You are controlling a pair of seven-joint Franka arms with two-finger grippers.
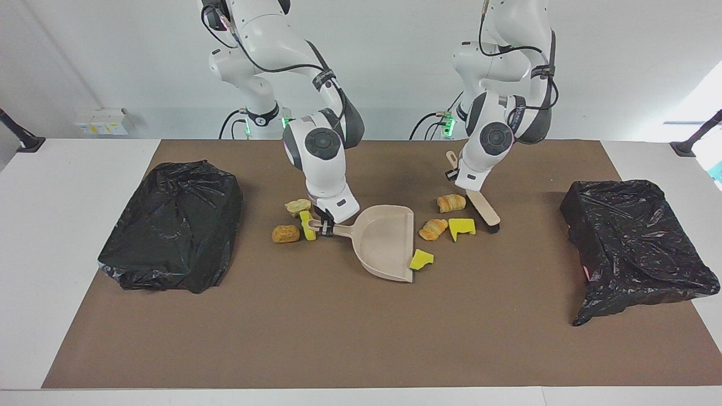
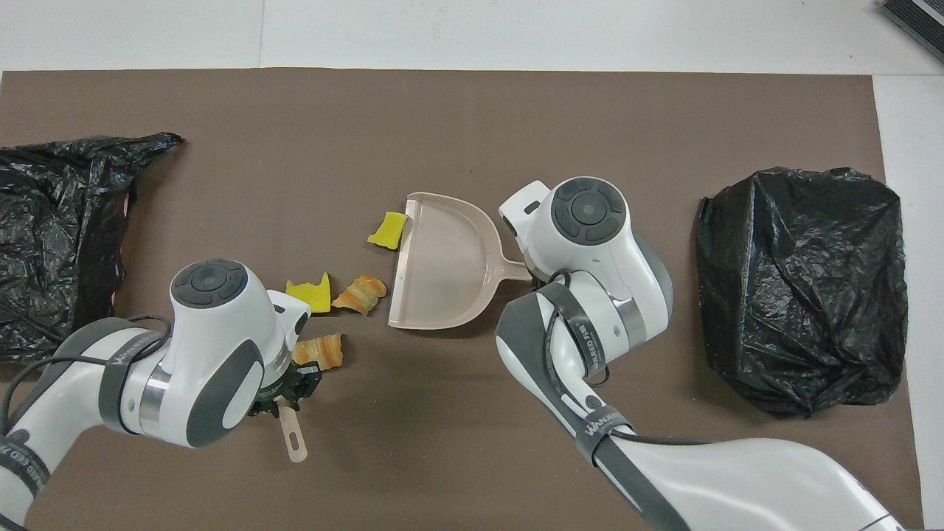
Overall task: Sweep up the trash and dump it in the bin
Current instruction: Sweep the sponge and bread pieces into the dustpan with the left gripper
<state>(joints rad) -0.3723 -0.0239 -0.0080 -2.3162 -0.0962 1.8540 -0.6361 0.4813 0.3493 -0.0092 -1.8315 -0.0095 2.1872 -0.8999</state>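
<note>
A robotics laboratory test station. Two white Franka arms, the right arm [image 1: 321, 149] and the left arm [image 1: 496, 135], are mounted at one edge of a white table [image 1: 51, 237] before a bare white wall [image 1: 395, 62]. A brown mat [image 1: 338, 327] marks the work area. Exposed cables [image 1: 271, 70] run along the arms, and green status lights [image 1: 287, 120] glow at their bases. Black clamp mounts [image 1: 22, 138] stand at the table corners. The props are staged: two bins lined with black bags [image 1: 175, 225] and scattered mock trash [image 1: 461, 226].

A brown mat [image 1: 361, 338] is spread on the white worktop [image 1: 56, 225]; a small white box [image 1: 104, 121] is seen at the wall.
</note>
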